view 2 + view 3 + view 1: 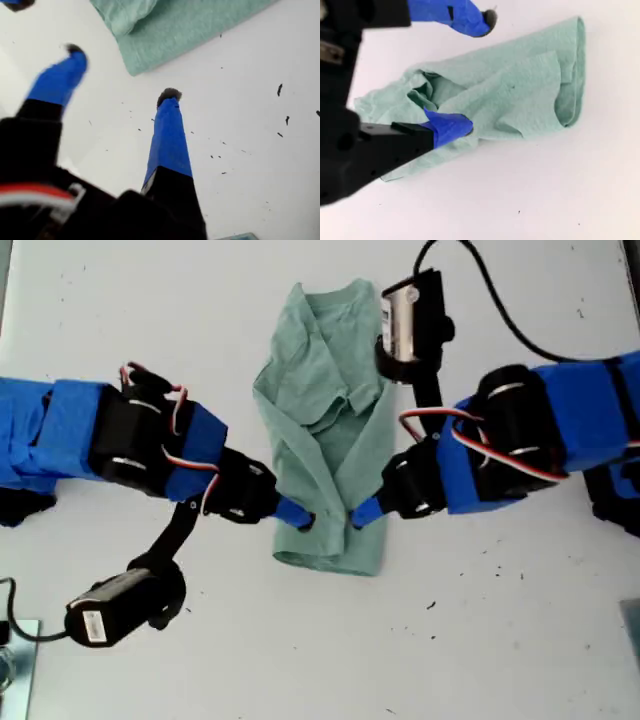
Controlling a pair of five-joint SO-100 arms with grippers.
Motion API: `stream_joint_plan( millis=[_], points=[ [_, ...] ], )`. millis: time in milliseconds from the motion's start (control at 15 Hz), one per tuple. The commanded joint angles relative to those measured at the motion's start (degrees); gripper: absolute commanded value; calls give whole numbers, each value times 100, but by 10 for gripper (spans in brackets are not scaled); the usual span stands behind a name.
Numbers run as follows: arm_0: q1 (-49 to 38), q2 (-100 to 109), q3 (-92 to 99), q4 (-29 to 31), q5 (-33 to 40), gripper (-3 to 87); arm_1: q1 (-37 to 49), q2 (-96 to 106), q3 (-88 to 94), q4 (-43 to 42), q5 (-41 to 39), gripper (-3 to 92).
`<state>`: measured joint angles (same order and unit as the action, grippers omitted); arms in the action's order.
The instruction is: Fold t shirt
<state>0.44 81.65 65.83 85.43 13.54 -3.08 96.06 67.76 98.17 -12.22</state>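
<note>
The t shirt (320,370) is sage green and lies lengthwise in the middle of the white table, its sides folded in and bunched, collar at the top of the exterior view. My first gripper (300,518) reaches in from the exterior view's left and is open. In the first wrist view my first gripper (122,75) has a hem corner of the t shirt (190,25) just beyond its tips. My second gripper (360,512) comes from the exterior view's right and is open. In the second wrist view my second gripper (472,72) spans the t shirt (530,85), with one finger (455,126) on the cloth.
The white table (500,640) carries small dark specks below and to the right of the shirt in the exterior view. A black cable (500,310) runs to the camera near the collar. A pale object (12,665) sits at the exterior view's lower left edge.
</note>
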Motion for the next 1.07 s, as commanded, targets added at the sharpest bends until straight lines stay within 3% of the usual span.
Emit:
stream_joint_plan(
  millis=[0,200,467,600,667,733,800,1000],
  points=[
    [35,-202,-325,-35,70,286,-141,-378,-466,-70,141,368],
    [18,-914,-325,-220,53,300,-290,-1125,-492,-246,492,358],
    [-158,-2127,-571,-1028,44,305,-299,-2285,-352,-1107,615,358],
    [-88,-2689,-694,-1169,-9,232,-369,-3173,-422,-1591,642,329],
    [9,-2953,-729,-1213,-97,57,-448,-3524,-501,-1679,712,253],
    [123,-3120,-782,-1248,-114,-2,-519,-3709,-501,-1661,914,100],
    [220,-3138,-791,-1257,-176,-3,-580,-3753,-501,-1644,923,8],
    [677,-2206,-791,-1178,-193,-3,-712,-2707,-563,-1274,483,-8]
  ],
)
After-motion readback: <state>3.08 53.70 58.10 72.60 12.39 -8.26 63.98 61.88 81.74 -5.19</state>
